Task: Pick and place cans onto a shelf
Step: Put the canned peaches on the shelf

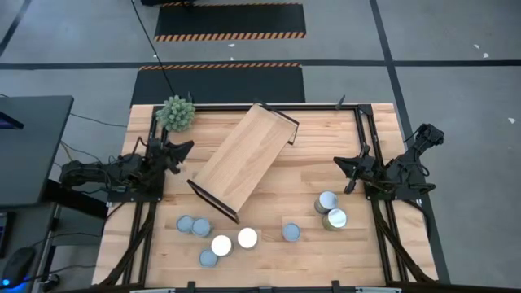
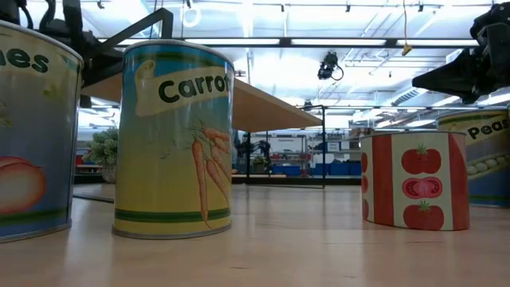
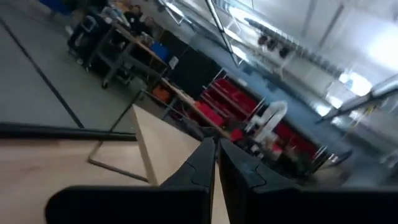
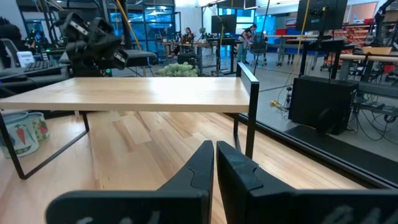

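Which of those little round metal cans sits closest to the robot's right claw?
The grey-topped can nearest the right gripper; its gold-sided neighbour touches it from the table's front, and the others lie farther left.

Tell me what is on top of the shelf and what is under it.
Nothing is on the shelf: its board is bare. From the right wrist view, only bare tabletop shows beneath. All cans are off it.

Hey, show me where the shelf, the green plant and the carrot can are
shelf point(image 1: 242, 160), high view, middle of its wooden top board.
green plant point(image 1: 176, 113), high view, centre of its spiky leaves.
carrot can point(image 2: 174, 139), low view, middle of its printed label.
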Robot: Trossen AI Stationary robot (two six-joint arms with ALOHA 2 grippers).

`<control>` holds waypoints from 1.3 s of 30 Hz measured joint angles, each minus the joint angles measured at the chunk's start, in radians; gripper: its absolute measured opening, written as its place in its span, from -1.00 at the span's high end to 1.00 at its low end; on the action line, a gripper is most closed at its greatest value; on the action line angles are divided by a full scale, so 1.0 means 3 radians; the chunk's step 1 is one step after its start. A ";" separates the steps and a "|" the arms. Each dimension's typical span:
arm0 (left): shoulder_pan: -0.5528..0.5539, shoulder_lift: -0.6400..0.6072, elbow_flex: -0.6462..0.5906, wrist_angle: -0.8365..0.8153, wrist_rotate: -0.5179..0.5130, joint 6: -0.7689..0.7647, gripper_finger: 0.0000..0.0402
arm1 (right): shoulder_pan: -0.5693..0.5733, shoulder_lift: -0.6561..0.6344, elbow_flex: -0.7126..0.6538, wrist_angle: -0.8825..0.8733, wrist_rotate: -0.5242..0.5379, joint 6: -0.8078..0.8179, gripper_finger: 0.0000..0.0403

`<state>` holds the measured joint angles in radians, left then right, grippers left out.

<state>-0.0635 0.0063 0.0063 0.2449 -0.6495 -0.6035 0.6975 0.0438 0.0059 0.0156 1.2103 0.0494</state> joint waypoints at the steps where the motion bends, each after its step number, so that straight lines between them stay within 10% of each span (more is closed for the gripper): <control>1: 0.0000 0.0000 0.0000 0.0004 -0.0005 -0.0124 0.86 | 0.0000 0.0000 -0.0001 0.0010 0.0000 0.0000 0.87; 13: -0.0008 0.0002 0.0050 0.0822 0.1160 -0.1269 0.86 | -0.0005 0.0001 -0.0001 0.0259 0.0001 0.0000 0.87; 26: -0.0028 0.0650 0.0633 0.0706 0.1432 -0.1065 0.86 | -0.0005 0.0001 -0.0001 0.2243 -0.0013 0.0132 0.87; 39: -0.0028 0.1651 0.1368 0.0556 0.1838 -0.0748 0.78 | -0.0018 0.0001 0.0001 0.2391 -0.0464 0.1006 0.87</control>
<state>-0.0720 0.5017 0.4168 0.4117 -0.0982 -0.8280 0.6922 0.0441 0.0061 0.7328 1.0712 0.3512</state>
